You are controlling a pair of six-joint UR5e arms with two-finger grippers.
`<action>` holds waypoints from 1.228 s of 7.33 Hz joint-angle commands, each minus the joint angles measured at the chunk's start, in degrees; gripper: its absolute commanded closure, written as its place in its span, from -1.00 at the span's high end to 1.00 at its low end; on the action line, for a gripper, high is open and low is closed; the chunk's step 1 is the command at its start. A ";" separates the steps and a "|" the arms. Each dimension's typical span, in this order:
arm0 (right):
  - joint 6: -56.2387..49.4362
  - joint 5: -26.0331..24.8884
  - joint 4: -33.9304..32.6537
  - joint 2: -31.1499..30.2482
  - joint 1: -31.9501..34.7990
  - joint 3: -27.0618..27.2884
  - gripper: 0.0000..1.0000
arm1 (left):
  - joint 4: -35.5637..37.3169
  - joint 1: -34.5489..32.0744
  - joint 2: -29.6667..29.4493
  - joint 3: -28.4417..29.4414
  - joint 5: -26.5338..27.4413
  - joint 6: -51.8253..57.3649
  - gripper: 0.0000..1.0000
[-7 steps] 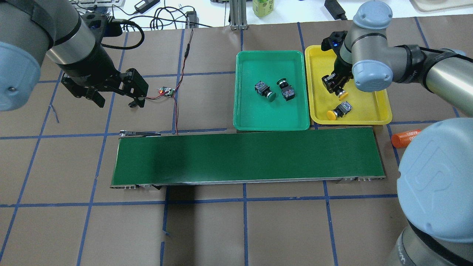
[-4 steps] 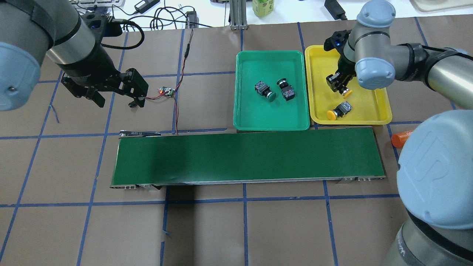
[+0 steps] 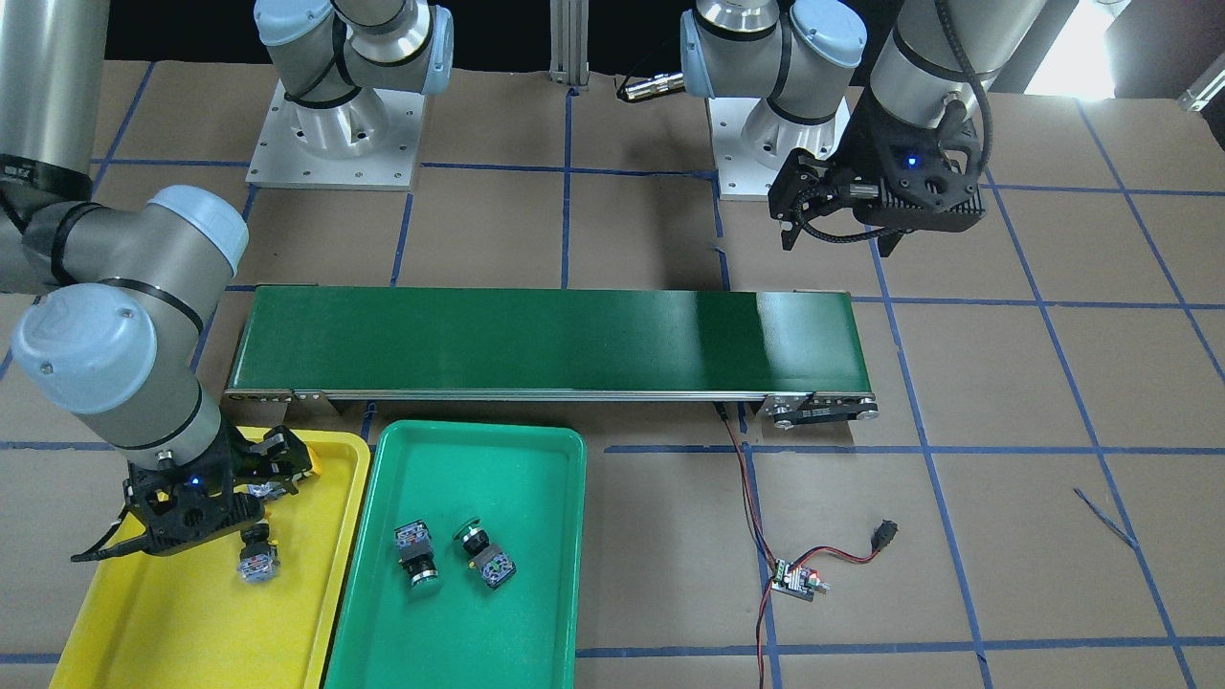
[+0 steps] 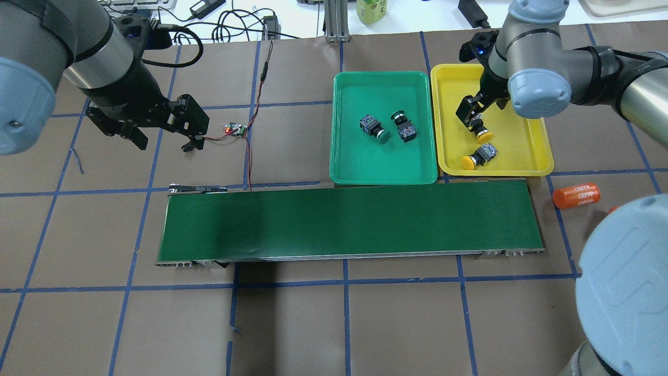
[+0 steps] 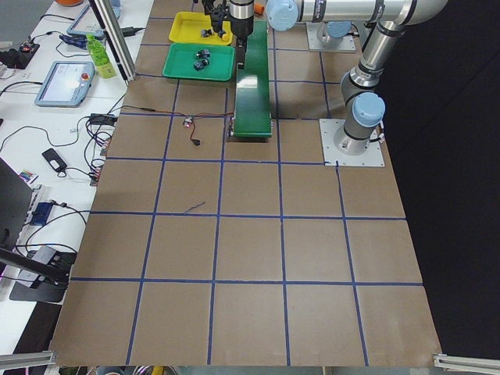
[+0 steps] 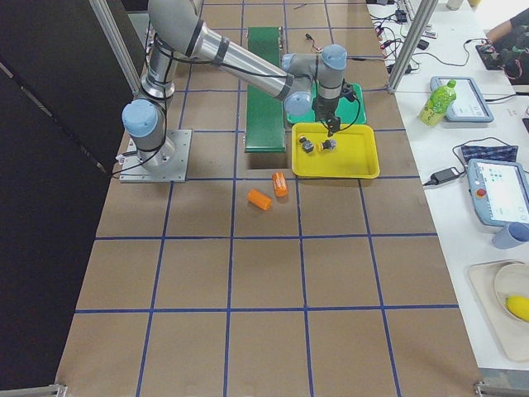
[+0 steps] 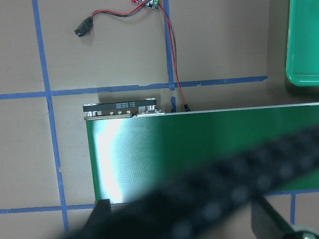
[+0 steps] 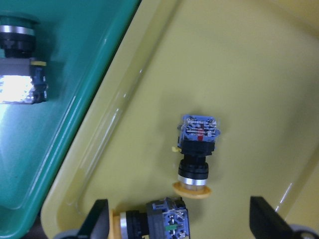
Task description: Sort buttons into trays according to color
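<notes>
Beyond the conveyor belt [image 4: 349, 219]: count is standing at four, two per colour.
Two yellow buttons [image 4: 481, 132] [image 4: 479, 156] are lying on their sides in the one yellow tray [image 4: 527, 151]; two green buttons [image 4: 374, 128] [image 4: 403, 127] are lying in the one green tray [image 4: 365, 167]. Over the yellow pair the right gripper [image 4: 476, 108] is hovering, fingers spread, gripping nothing; the left gripper [image 4: 164, 142] is hanging over the conveyor belt, fingers likewise spread.

You'll see brushed silver tubes with pale grey-blue joint caps on both the left arm [image 3: 919, 67] and the right arm [image 3: 115, 383]. Behind the long dark-green conveyor belt [image 3: 545, 340], each arm stands on a square silver base plate [image 3: 278, 163] dotted with small screws. The left gripper [image 4: 164, 143] and the right gripper [image 8: 182, 219] are black, each with a small blue light [image 3: 909, 161] on its housing. A black cable [image 3: 962, 86] runs down the left arm.
</notes>
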 commanded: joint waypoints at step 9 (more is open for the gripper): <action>29.60 4.02 30.58 -26.41 9.00 -1.79 1.00 | 0.00 0.00 0.09 0.66 -0.09 0.00 1.00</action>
